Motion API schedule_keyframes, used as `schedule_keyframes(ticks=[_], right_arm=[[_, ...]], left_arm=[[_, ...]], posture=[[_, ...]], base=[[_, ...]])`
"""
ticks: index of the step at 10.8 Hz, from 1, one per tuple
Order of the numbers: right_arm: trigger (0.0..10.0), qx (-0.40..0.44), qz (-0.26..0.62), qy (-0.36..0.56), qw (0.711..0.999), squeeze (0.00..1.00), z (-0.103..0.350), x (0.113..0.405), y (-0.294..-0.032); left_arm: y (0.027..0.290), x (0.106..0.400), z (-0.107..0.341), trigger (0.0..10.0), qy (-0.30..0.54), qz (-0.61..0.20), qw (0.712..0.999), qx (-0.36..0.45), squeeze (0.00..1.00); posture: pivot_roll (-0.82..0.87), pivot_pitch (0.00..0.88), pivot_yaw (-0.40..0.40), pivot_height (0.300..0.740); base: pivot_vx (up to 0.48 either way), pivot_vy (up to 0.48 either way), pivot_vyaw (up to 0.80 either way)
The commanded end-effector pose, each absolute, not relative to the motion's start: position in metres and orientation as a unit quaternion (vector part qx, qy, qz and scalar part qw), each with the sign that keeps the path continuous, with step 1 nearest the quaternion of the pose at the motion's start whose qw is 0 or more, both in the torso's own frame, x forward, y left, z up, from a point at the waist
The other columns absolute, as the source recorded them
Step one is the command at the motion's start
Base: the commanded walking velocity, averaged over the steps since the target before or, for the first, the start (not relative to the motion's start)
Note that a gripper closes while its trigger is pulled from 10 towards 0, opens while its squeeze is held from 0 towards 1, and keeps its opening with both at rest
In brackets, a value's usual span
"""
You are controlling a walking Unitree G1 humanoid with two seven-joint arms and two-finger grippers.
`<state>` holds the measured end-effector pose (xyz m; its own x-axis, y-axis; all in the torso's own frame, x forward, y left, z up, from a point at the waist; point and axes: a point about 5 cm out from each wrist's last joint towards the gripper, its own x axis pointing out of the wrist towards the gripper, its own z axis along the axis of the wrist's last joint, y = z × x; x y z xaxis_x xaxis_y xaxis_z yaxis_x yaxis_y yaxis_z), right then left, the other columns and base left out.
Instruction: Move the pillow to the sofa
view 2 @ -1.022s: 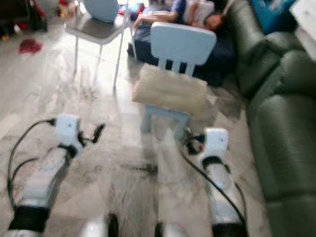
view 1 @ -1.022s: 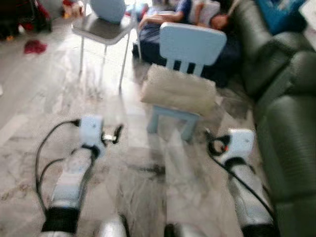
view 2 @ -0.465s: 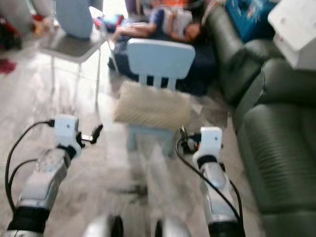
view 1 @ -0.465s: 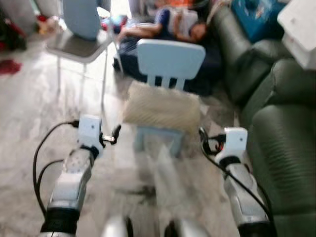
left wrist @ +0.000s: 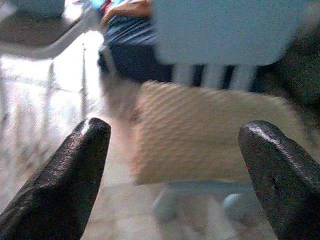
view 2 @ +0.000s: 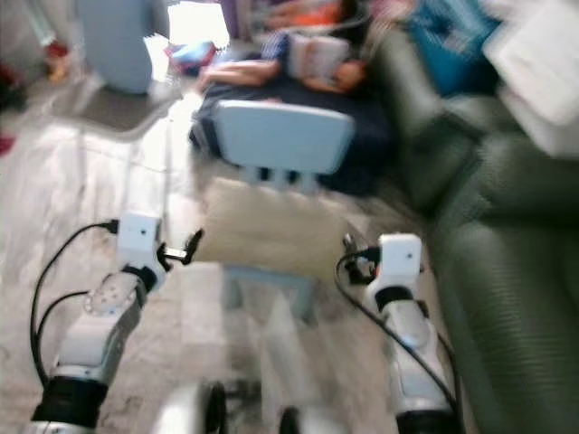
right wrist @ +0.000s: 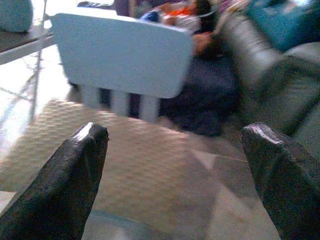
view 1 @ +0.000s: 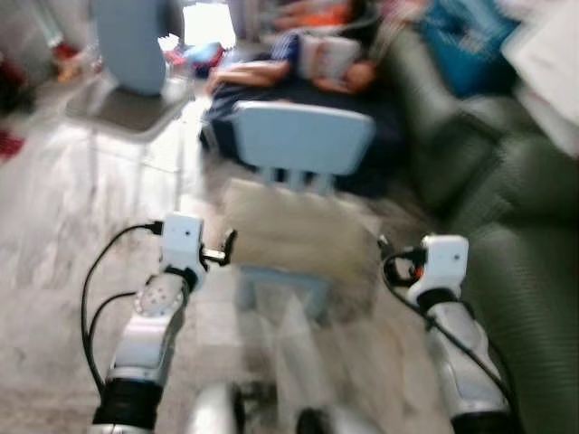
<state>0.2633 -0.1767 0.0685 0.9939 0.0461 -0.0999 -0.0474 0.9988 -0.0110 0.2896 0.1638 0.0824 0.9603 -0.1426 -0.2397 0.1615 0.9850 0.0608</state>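
**Inspector:** One pillow (view 1: 294,237), beige and quilted, lies on the seat of the small light-blue chair (view 1: 303,137), centre of the head view. It sits larger and lower in frame than half a second ago, while the whole scene has shifted and blurred. I read that as the robot walking closer, not the pillow moving.

**Clerk:** And the grippers?

**Inspector:** Left gripper (left wrist: 175,150) has its fingers spread wide, holding nothing, with the pillow's near edge framed between them. Right gripper (right wrist: 175,150) is likewise spread and empty, aimed over the pillow toward the chair back. In the head view the two arms now flank the chair, left of centre and right of centre. Neither touches the pillow.

**Clerk:** The destination?

**Inspector:** Dark green sofa (view 1: 516,217) runs down the right side of the frame, beside the chair. A person (view 1: 308,54) lies beyond the chair, top centre. A grey chair (view 1: 127,90) stands upper left.

**Clerk:** Meaning for the task?

**Inspector:** In my judgement the approach is nearly complete; the grasp has not begun.
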Motion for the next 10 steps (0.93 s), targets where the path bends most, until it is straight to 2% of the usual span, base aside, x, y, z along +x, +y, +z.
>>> schedule_keyframes(ticks=[1,6,7,10], right_arm=[[10.0,-0.009,0.031,0.043,0.999,0.0,0.0725,0.2641,-0.1742],[10.0,-0.005,0.013,0.054,0.998,0.0,0.0702,0.2662,-0.1781],[10.0,-0.004,0.012,0.053,0.999,0.0,0.0704,0.2667,-0.1782],[10.0,-0.005,0.009,0.051,0.999,0.0,0.0705,0.2657,-0.1789]], left_arm=[[0.1636,0.2894,0.0802,10.0,0.124,-0.074,0.988,0.049,0.0],[0.1617,0.2916,0.0823,10.0,0.116,-0.067,0.989,0.067,0.0],[0.161,0.2916,0.0833,10.0,0.113,-0.071,0.989,0.066,0.0],[0.1615,0.2923,0.0827,10.0,0.117,-0.07,0.988,0.067,0.0]], posture=[[-0.07,0.147,-0.046,0.74],[-0.07,0.148,-0.046,0.74],[-0.07,0.147,-0.043,0.74],[-0.07,0.147,-0.039,0.74]], base=[[0.0,0.0,0.69],[0.0,0.0,0.0],[0.0,0.0,-0.8],[0.0,-0.086,0.0]])
